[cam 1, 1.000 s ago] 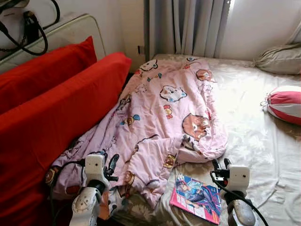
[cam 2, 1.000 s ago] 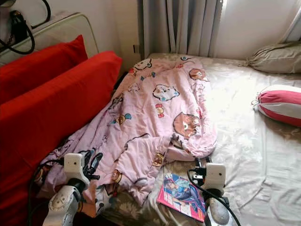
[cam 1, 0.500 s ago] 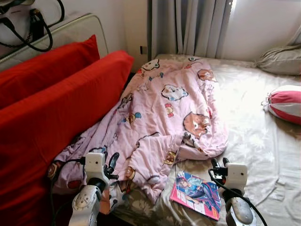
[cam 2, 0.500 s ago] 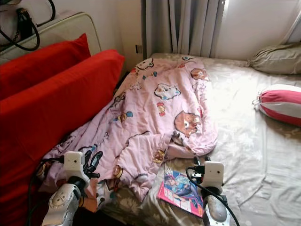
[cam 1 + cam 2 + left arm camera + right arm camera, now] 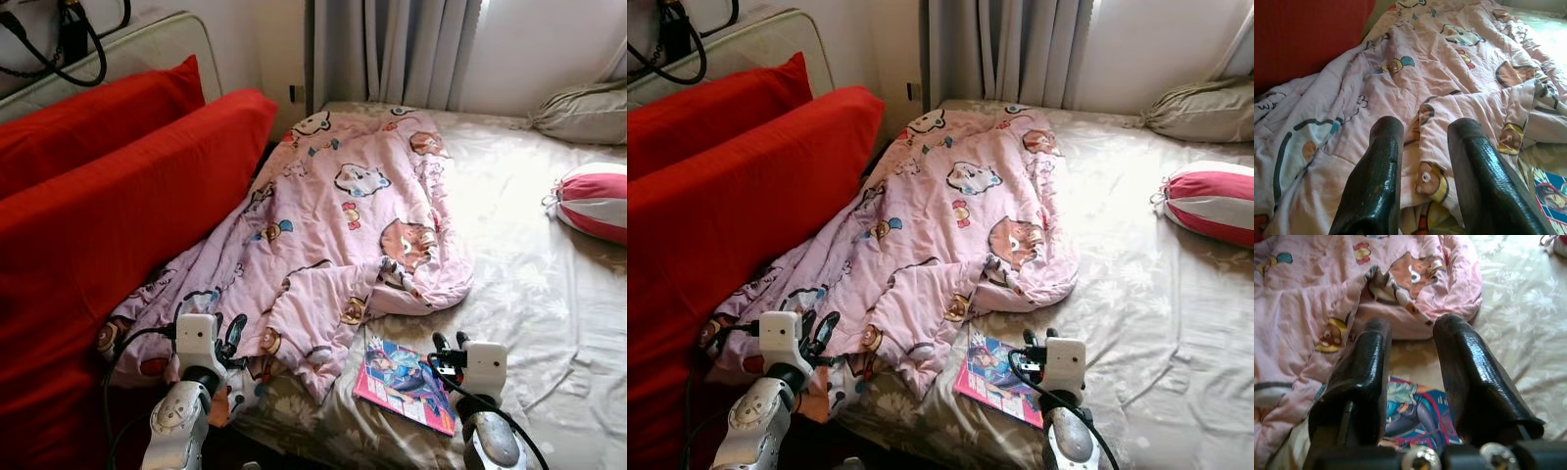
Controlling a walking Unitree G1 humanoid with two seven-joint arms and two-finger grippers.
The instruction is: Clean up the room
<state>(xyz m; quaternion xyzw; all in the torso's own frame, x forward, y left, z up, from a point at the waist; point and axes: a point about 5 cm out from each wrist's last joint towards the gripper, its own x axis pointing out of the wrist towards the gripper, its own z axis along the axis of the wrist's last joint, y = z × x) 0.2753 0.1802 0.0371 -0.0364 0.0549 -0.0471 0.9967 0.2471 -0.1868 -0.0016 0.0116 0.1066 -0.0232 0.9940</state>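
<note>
I see a bed (image 5: 549,294) with a pale floral sheet, and on it a pink cartoon-print quilt (image 5: 343,225) lies crumpled, running from the curtain (image 5: 392,49) side down to the near edge. Its near corner is folded over and lies beside a comic magazine (image 5: 407,384), which lies flat close to the bed's front edge. My right gripper (image 5: 449,343) hovers just above the magazine with its fingers spread apart and nothing between them (in the right wrist view the cover is visible in the gap). My left gripper (image 5: 227,328) is over the quilt's lower left part, fingers also parted and empty. Two red cushions (image 5: 108,206) lean along the left side, touching the quilt. A red-and-white striped pillow (image 5: 593,201) and a beige pillow (image 5: 583,113) lie on the far right.
</note>
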